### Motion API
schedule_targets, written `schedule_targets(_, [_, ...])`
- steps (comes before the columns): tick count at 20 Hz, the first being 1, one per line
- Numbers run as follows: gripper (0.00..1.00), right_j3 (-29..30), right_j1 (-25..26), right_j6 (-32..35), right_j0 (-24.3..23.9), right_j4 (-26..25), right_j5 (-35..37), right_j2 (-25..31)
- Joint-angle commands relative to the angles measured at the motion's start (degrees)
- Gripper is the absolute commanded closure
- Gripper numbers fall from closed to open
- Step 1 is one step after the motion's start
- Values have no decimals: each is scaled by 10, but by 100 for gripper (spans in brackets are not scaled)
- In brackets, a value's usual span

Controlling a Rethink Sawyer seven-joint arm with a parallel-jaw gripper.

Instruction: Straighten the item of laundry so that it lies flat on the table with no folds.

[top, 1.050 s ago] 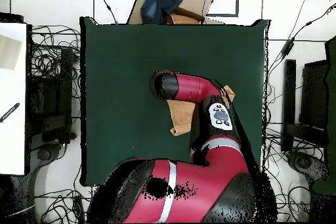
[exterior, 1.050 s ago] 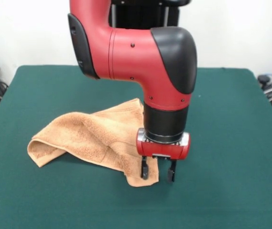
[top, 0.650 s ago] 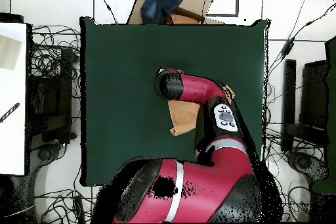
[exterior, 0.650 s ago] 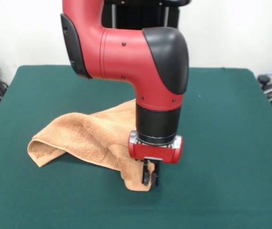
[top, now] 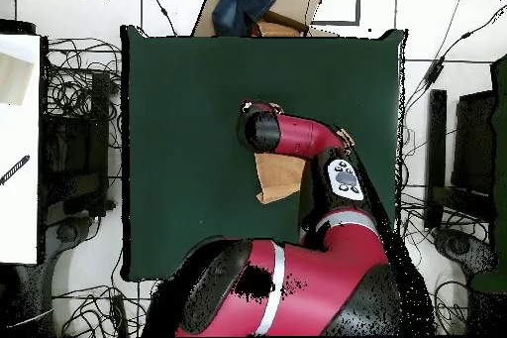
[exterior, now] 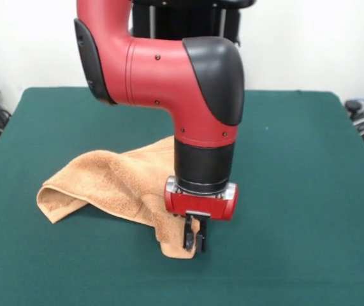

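Shifted leftward in the front view since a second ago, with jaws now pinched shut on the near corner of the peach-orange terry-cloth towel. Gripped there, judging by position, to draw out the folds. Beyond, still bunched and doubled over mid-bench, dark green felt.

Arm bent down, wrist vertical, fingers pinched together.

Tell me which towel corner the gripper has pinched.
The gripper is shut on the towel's front corner, nearest the camera in the front view; the folded left end lies free.
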Motion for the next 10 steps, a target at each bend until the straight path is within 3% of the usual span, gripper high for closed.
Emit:
schedule_targets(1, [100,67,-12,36,9,-15,44,51])
schedule_targets(10, [100,91,-84,62,32,21,112,40])
